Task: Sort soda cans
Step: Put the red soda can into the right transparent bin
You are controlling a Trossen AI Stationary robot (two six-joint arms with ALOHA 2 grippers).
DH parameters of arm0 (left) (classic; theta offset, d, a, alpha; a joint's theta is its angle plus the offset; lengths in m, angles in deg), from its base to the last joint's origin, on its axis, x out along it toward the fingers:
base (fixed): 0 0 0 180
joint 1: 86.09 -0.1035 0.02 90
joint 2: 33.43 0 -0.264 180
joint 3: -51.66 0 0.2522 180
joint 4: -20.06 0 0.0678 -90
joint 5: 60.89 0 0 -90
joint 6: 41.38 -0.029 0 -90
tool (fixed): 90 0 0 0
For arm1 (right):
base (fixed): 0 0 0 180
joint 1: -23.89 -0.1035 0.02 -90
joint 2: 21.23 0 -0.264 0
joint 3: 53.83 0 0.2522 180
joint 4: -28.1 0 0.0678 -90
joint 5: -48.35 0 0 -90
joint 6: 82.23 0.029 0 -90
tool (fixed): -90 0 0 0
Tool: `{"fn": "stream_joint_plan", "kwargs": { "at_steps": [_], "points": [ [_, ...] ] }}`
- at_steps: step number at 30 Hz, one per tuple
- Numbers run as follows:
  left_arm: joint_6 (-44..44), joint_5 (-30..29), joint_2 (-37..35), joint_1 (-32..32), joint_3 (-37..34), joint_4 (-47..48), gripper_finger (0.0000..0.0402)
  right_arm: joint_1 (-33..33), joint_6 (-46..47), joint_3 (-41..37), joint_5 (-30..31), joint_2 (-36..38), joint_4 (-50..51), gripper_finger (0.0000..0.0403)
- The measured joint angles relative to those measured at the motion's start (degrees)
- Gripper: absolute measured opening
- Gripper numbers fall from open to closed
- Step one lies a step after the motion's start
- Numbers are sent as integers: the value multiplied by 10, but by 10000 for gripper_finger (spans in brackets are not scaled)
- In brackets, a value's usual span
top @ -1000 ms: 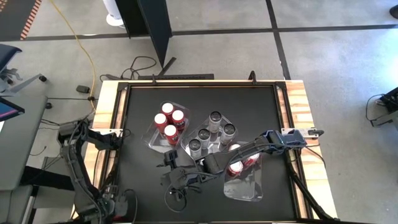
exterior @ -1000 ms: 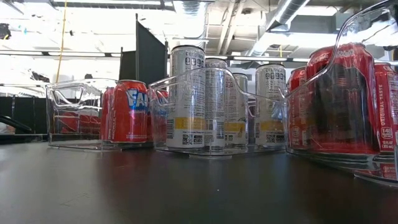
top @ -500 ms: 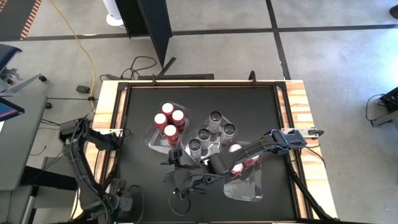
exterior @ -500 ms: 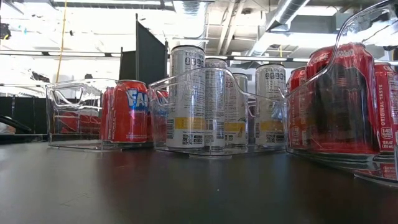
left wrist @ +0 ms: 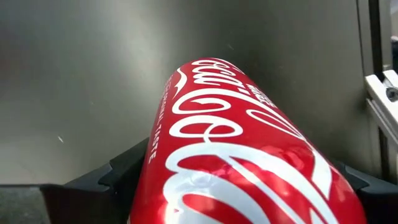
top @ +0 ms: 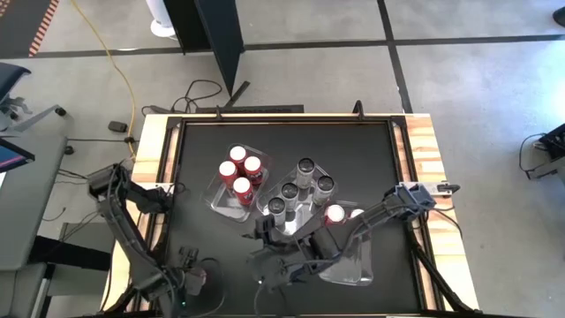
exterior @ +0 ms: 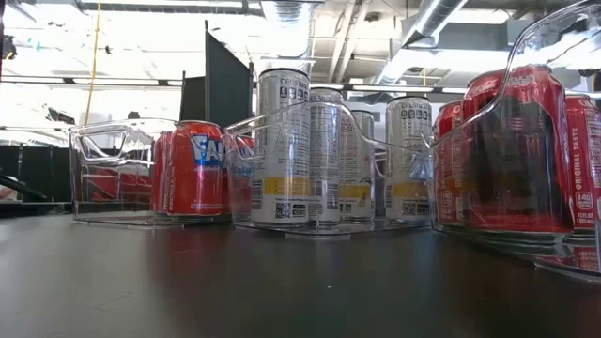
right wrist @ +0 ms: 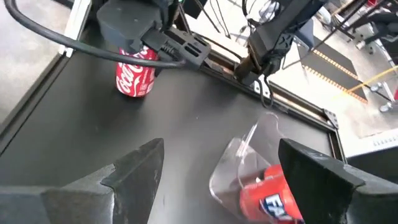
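One red Coca-Cola can [left wrist: 242, 168] sits clamped between the left claw [right wrist: 140, 46] fingers at the tabletop [top: 212, 146] near-left corner (presumably bound for a red-can tray), while the right claw [right wrist: 217, 171] hangs spread and empty nearby.

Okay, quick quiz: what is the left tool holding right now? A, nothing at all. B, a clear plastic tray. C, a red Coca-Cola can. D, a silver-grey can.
C: the left wrist view shows a red Coca-Cola can lying between the left tool's dark fingers, and the right wrist view shows that can upright under the same tool.
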Motion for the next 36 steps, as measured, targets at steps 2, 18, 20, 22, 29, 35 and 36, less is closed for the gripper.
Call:
{"fn": "stream_joint_plan", "kwargs": {
  "at_steps": [2,18,20,22,29,35,36],
  "points": [
    [-26,0,0,-15,0,0,300,-7,28,0,0,0,30,332],
    [-176,2,-1,-93,0,-3,300,-118,471,0,7,0,398,332],
    [-186,3,-1,-98,0,-3,300,-141,527,3,-13,0,429,332],
    [-193,3,-1,-102,0,-3,300,-164,577,7,-34,0,447,332],
    [-210,3,-1,-112,1,-3,300,-215,693,5,-64,0,449,332],
    [-222,3,-1,-120,1,-6,300,-208,742,-48,-94,-2,450,321],
    [-222,3,-1,-122,1,-7,300,-205,745,-59,-104,-2,450,319]
  ]
}}
